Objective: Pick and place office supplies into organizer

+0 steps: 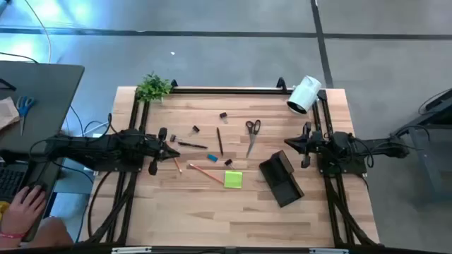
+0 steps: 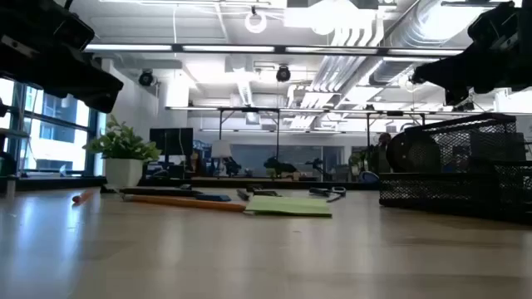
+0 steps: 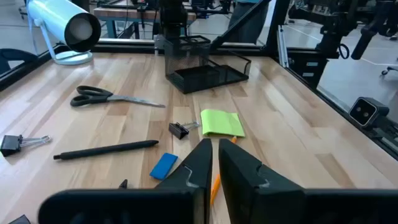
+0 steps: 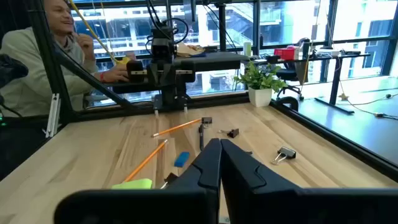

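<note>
wooden table [image 1: 212, 212] holds the black organizer [image 1: 281, 179] at right of centre, empty. grey scissors [image 1: 252, 134] up-left of it, lime pad [image 1: 233, 179] just left. left gripper [image 1: 171, 150] at left side near pencils [image 1: 205, 173], fingers nearly together, holding nothing. right gripper [image 1: 288, 142] above organizer, fingers nearly together, empty.

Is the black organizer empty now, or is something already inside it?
Empty: the organizer shows bare mesh; the scissors and sticky-note pad lie outside on the table.

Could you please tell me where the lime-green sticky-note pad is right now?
In the high view, the lime-green sticky-note pad lies flat near the table's middle, just left of the black organizer, at the orange pencil's end.
</note>
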